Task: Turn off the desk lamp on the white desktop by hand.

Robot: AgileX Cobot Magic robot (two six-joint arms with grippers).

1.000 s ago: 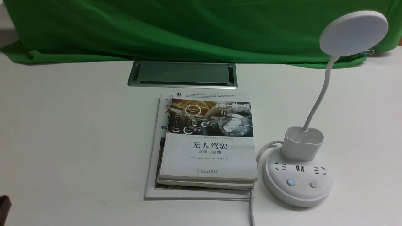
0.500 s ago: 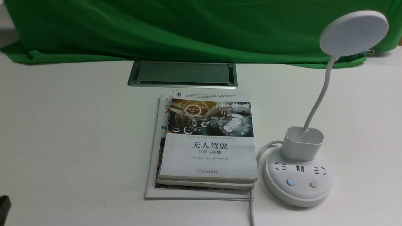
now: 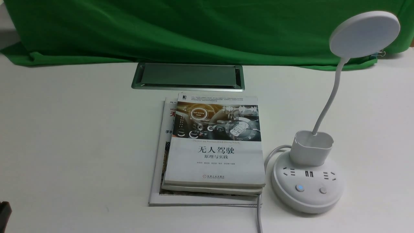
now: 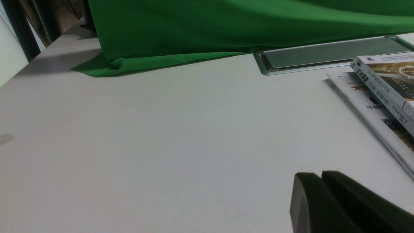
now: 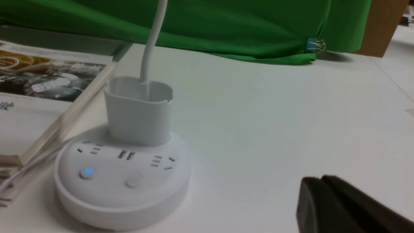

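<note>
The white desk lamp [image 3: 307, 184] stands at the front right of the white desktop [image 3: 71, 136]. Its disc head [image 3: 364, 34] is up on a thin bent neck above a cup holder. The round base carries sockets and two buttons; the left button [image 3: 299, 187] glows blue. The base shows in the right wrist view [image 5: 123, 174]. My right gripper [image 5: 321, 179] is shut and empty, low over the desktop, apart from the base. My left gripper [image 4: 321, 174] is shut and empty, far from the lamp; only a dark edge of it [image 3: 5, 210] shows in the front view.
A stack of books [image 3: 213, 149] lies just left of the lamp base, with the lamp's white cable [image 3: 258, 216] running along it. A grey metal cable hatch [image 3: 187, 76] sits behind the books. A green cloth [image 3: 194, 29] hangs along the back edge.
The dark edge of my left arm at the front view's lower left has not moved. The lamp and books have not moved.
</note>
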